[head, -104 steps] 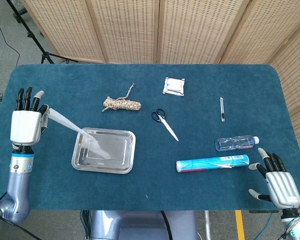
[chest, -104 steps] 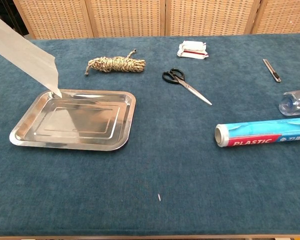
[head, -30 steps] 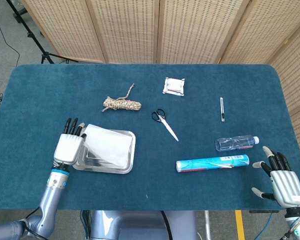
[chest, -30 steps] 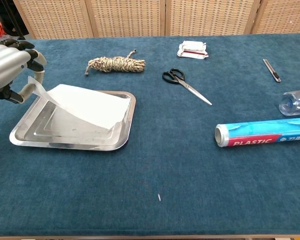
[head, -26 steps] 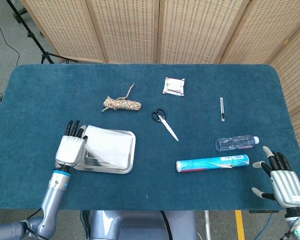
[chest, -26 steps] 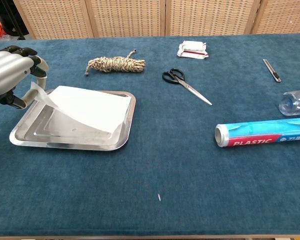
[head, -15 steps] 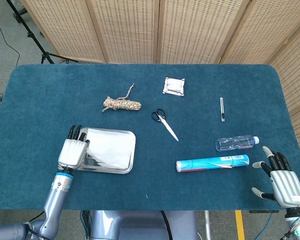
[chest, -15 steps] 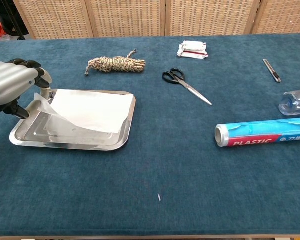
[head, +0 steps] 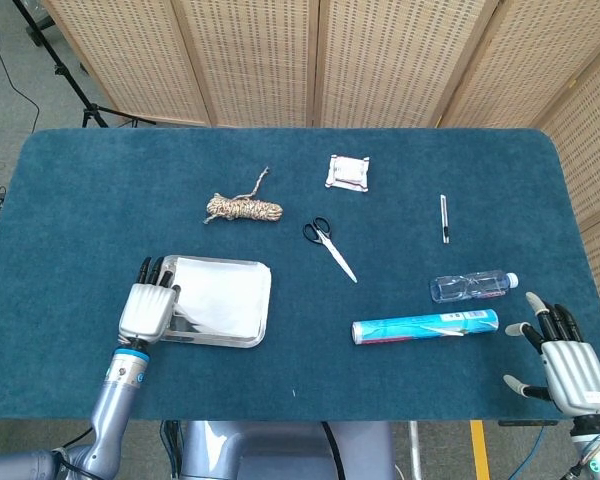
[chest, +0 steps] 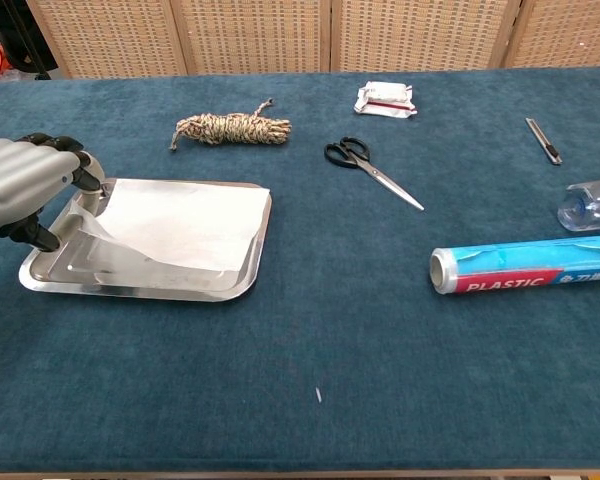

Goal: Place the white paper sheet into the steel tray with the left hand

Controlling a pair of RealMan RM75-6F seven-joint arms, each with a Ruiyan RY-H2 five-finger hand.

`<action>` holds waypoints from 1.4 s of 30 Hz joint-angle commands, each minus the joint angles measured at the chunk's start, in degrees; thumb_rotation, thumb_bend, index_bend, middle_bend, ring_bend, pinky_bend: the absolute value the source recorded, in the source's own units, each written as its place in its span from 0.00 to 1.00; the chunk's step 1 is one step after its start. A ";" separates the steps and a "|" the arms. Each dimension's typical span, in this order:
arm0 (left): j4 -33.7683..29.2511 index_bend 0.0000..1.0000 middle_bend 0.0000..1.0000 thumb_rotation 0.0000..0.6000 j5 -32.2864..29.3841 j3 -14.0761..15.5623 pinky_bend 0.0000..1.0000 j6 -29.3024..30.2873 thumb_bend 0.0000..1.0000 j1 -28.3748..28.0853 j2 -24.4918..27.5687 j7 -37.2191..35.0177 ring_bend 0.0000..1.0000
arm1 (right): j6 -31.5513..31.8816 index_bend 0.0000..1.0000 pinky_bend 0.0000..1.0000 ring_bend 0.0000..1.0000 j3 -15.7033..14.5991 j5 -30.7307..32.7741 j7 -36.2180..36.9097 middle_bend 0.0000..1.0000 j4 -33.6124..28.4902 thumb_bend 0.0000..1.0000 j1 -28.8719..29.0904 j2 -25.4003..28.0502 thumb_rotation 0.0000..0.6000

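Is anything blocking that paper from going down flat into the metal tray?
Nothing visible does. The white paper sheet already lies over the steel tray, its left corner lifted in the left hand.

**One word I can read**

From my chest camera I read "PLASTIC" in white on the red band of the blue roll (chest: 528, 264), lying far across from my left hand (chest: 25, 190). Other print there is too small for me.

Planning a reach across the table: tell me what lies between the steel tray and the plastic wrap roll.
Nothing: in the chest view only bare blue cloth separates the steel tray from the plastic wrap roll. The scissors lie farther back, off that line.
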 commanded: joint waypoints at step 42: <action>-3.13 0.67 0.25 1.00 -11.04 0.89 0.00 4.79 0.52 -2.19 -1.14 8.87 0.00 | 0.51 0.33 0.00 0.00 -0.07 -0.61 0.35 0.01 -0.16 0.00 -0.19 0.15 1.00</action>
